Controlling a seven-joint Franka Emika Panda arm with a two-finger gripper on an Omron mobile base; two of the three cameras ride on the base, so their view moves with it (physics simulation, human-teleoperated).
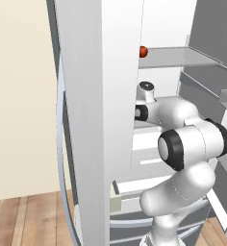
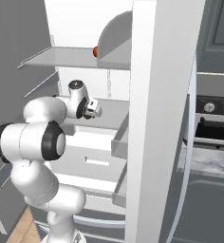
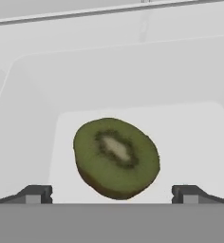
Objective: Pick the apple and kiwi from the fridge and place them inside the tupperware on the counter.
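A halved green kiwi (image 3: 116, 156) with a pale core lies on a white shelf inside the fridge (image 1: 96, 96). My gripper (image 3: 111, 195) is open, with one dark fingertip on each side of the kiwi, just short of it. In the right base view the hand (image 2: 91, 109) reaches in over the middle shelf. The small red apple (image 1: 143, 51) (image 2: 95, 51) sits on the glass shelf above the hand, partly hidden by the door edge. The tupperware is out of view. A strip of the marbled counter (image 2: 206, 166) shows to the right of the fridge.
The fridge's open doors (image 2: 156, 118) stand on both sides of the arm and hem it in. Grey drawers (image 2: 92, 161) lie below the shelf. A dark stove front with knobs (image 2: 213, 118) stands beyond the right door. Wooden floor (image 1: 24, 216) shows at lower left.
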